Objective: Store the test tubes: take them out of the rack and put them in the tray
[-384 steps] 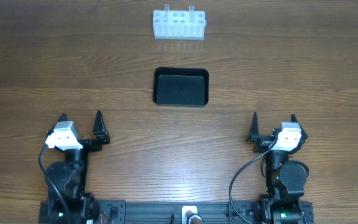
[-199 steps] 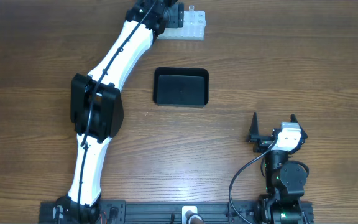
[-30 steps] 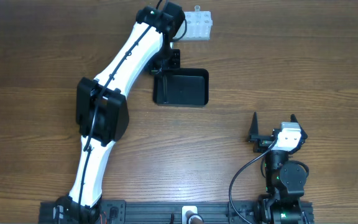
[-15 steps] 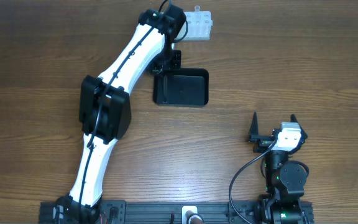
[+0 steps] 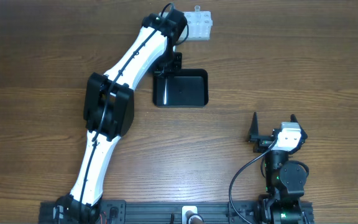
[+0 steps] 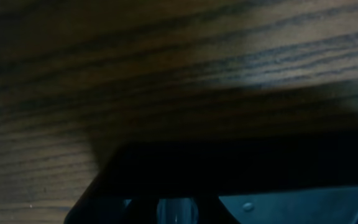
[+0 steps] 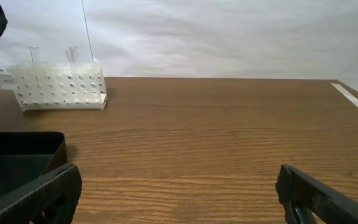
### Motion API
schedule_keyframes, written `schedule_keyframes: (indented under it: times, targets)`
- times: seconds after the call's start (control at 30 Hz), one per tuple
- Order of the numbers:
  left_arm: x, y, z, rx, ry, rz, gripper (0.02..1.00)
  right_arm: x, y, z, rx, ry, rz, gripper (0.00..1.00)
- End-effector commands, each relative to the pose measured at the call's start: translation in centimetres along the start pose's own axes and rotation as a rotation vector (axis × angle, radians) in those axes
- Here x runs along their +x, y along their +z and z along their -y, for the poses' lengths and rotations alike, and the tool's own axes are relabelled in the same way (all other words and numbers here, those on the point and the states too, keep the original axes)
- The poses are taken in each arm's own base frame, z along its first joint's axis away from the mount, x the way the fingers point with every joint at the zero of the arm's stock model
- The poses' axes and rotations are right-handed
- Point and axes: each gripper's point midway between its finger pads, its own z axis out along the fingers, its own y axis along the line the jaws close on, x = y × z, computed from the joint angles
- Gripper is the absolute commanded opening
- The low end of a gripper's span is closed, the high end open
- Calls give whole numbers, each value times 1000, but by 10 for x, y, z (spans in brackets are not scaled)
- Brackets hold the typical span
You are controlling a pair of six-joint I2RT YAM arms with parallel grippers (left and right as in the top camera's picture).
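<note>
The clear plastic rack (image 5: 201, 26) stands at the far edge of the table, and a test tube (image 5: 197, 8) rises from it. From the right wrist view the rack (image 7: 58, 87) carries two upright tubes (image 7: 34, 55). The black tray (image 5: 188, 90) lies just in front of it. My left gripper (image 5: 166, 65) hangs low over the tray's far left corner, shut on a clear test tube (image 6: 176, 213) above the tray's dark wall (image 6: 229, 168). My right gripper (image 5: 272, 127) rests open near its base, far from both.
The long white left arm (image 5: 129, 62) stretches diagonally from the bottom left up to the rack. Bare wooden table (image 5: 303, 62) surrounds the tray. A white backdrop (image 7: 229, 37) closes off the far side.
The left arm went from its rest pose to the rack, then came back to the tray's corner. The rack has slid right. Over the last second only the arm's elbow drifted right.
</note>
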Motion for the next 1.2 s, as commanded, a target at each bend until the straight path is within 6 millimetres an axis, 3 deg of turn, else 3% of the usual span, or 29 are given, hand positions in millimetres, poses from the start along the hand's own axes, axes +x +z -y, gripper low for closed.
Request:
schedule_keyframes:
  times: [0.03,0.13,0.27,0.33,0.43,0.47,0.6,0.77,1.07,1.2]
  targets:
    - [-8,-1,-4,-13,6,23,242,1,0,0,-2,3,0,991]
    - [-8,-1,-4,-13,6,23,343,1,0,0,-2,3,0,991]
    - [-8,-12,-2,-10,9,29,343,1,0,0,-2,3,1,991]
    - [-9,-26,0,-4,10,44,338,1,0,0,-2,3,0,993]
    - [-12,-60,2,17,11,93,349,1,0,0,-2,3,1,993]
    - [-15,-80,4,33,12,131,378,1,0,0,-2,3,0,993]
    - [-24,-119,7,73,10,227,391,1,0,0,-2,3,0,991]
    - [-47,-157,7,107,-1,384,465,1,0,0,-2,2,0,991]
    - [-106,-191,13,97,54,670,557,1,0,0,-2,3,1,993]
    - [-128,-193,7,52,52,755,680,1,0,0,-2,3,1,991]
